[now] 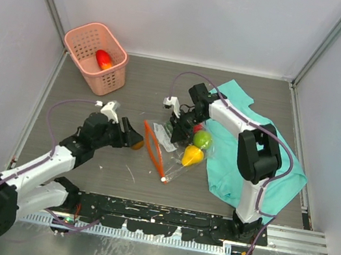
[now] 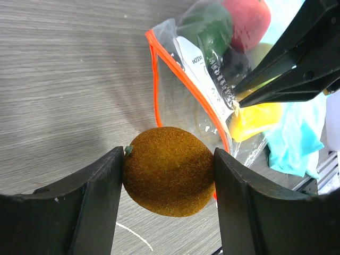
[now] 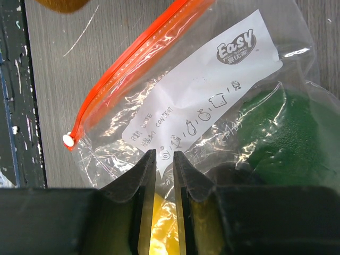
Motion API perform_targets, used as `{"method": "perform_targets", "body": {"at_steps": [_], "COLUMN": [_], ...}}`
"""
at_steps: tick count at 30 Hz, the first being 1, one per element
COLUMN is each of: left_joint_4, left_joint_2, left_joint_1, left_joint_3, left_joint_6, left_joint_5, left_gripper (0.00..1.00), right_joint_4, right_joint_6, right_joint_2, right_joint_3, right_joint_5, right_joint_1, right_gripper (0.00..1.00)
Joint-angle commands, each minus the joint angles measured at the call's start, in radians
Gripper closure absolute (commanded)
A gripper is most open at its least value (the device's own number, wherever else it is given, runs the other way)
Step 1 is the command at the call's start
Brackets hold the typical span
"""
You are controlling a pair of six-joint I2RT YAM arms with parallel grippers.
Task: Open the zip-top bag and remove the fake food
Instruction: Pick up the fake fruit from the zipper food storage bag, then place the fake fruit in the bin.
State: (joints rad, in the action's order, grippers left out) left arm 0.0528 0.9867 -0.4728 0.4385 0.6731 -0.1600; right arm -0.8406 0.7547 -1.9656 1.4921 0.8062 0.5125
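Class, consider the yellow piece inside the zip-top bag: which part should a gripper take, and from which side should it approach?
Probably its broad middle, coming in from the orange zip strip side: the yellow piece lies just behind that strip, while the green piece and the right gripper, slightly open over the zip-top bag, crowd its other side.

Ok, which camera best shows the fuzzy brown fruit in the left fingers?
The left wrist view: the fuzzy brown fruit sits large and close, clamped between the left fingers. The top view shows only a sliver of it past the fingers; the right wrist view catches just its edge beside the zip-top bag.
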Motion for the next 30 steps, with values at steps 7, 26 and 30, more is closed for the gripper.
{"method": "perform_targets", "body": {"at_steps": [7,26,30], "left_joint_4": [0.049,0.151,0.137], "left_joint_2": [-0.068,0.183,0.252], "left_joint_1": [0.242,0.540,0.561], "left_joint_3": [0.111,0.440,0.519], "left_joint_6": [0.027,0.142,0.141], "left_joint_5": [-0.157,-0.119,-0.073], "left_gripper": [0.78,0.78,0.78], "right_joint_4": [-0.006,-0.006,-0.006], "right_joint_6": [0.021,0.029,0.029], "right_joint_2": [0.110,0.131,0.132], "right_joint_3": [-0.003,-0.013,-0.015], "right_joint_5": [0.032,0.039,0.038], "right_joint_1": [-0.023,-0.041,-0.042], "right_gripper": [0.75,0.75,0.75]}}
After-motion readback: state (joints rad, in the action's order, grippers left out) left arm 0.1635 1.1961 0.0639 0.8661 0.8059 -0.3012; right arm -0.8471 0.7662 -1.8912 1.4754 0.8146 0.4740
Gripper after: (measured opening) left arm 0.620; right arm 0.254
